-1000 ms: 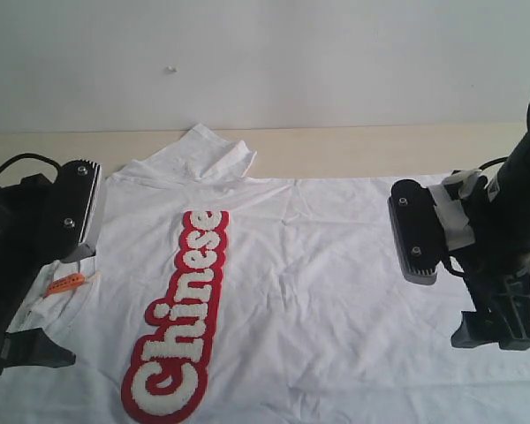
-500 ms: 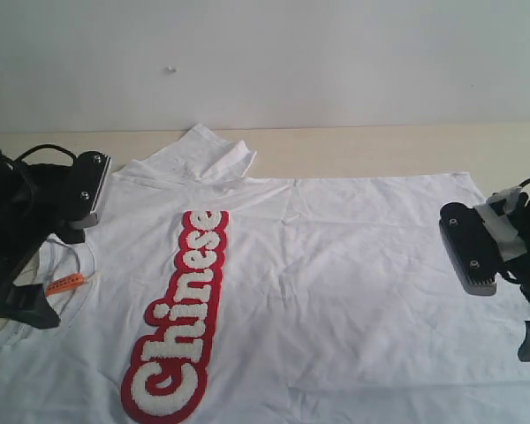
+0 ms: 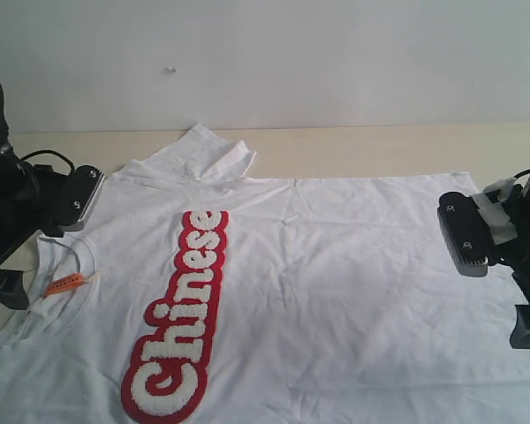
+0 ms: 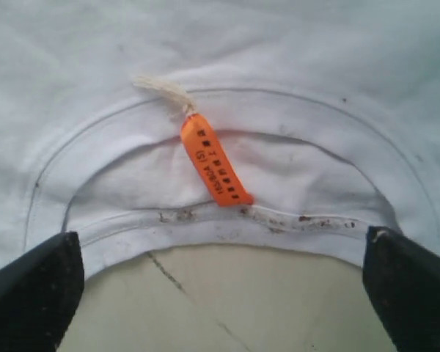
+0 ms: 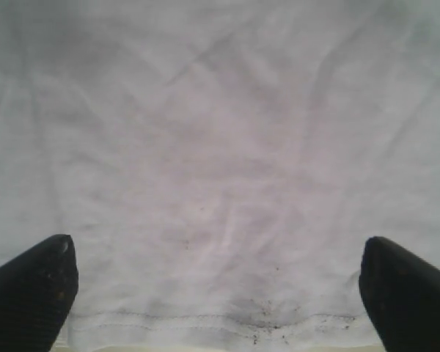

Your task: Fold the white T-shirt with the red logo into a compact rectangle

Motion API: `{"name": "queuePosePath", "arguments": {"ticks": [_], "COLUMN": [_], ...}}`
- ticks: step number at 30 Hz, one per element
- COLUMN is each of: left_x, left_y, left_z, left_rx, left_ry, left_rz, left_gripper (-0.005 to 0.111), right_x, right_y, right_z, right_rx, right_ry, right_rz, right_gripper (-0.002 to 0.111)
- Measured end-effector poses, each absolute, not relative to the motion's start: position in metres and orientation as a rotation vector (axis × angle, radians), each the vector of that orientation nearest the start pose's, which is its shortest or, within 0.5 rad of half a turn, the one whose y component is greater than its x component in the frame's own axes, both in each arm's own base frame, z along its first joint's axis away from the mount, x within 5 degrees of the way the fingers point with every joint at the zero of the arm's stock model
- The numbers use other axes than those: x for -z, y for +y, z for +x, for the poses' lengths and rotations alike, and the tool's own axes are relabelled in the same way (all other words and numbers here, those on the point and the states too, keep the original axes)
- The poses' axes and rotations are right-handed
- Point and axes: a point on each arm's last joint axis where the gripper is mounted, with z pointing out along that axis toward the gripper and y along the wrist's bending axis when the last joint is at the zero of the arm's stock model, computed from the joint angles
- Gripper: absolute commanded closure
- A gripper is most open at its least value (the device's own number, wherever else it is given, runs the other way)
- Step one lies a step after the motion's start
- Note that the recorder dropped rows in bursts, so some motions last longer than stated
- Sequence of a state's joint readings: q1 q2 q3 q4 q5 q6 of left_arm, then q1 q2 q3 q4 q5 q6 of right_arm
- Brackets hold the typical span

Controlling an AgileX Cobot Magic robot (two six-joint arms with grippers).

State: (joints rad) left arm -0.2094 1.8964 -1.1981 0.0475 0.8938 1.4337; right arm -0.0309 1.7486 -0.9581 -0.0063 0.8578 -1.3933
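The white T-shirt lies spread flat on the table, collar to the left and hem to the right. The red logo runs along its front, facing up. My left gripper hangs open at the collar; in the left wrist view its fingertips straddle the ribbed collar and the orange neck tag, with bare table between them. My right gripper is open over the hem; its fingertips stand wide apart above the stitched hem edge. Neither gripper holds cloth.
The beige table shows behind the shirt, with a white wall beyond it. One sleeve is bunched up at the far edge. The collar band carries dark specks. A thin crack runs across the tabletop.
Both arms have drawn outward from over the shirt, the left toward the collar edge, the right toward the hem edge. Both grippers stayed open. The shirt has not moved.
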Motion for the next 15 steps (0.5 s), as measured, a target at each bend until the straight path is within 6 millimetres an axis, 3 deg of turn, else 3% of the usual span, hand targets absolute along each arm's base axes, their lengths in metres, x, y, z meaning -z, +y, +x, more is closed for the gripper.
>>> {"name": "queuePosePath", "arguments": {"ticks": [15], "left_x": [-0.1604], "left_y": [-0.0752], "left_z": [0.352], "left_rx": [0.126], "left_ry": [-2.217], "left_rz": [-2.385], "left_gripper": [0.007], "right_x": [-0.1548], "right_y": [-0.0093], "right_z": [0.3012], "right_rx": [0.07], "right_ry": [2.498], "right_rz": [-1.805], "right_gripper": [0.007]}}
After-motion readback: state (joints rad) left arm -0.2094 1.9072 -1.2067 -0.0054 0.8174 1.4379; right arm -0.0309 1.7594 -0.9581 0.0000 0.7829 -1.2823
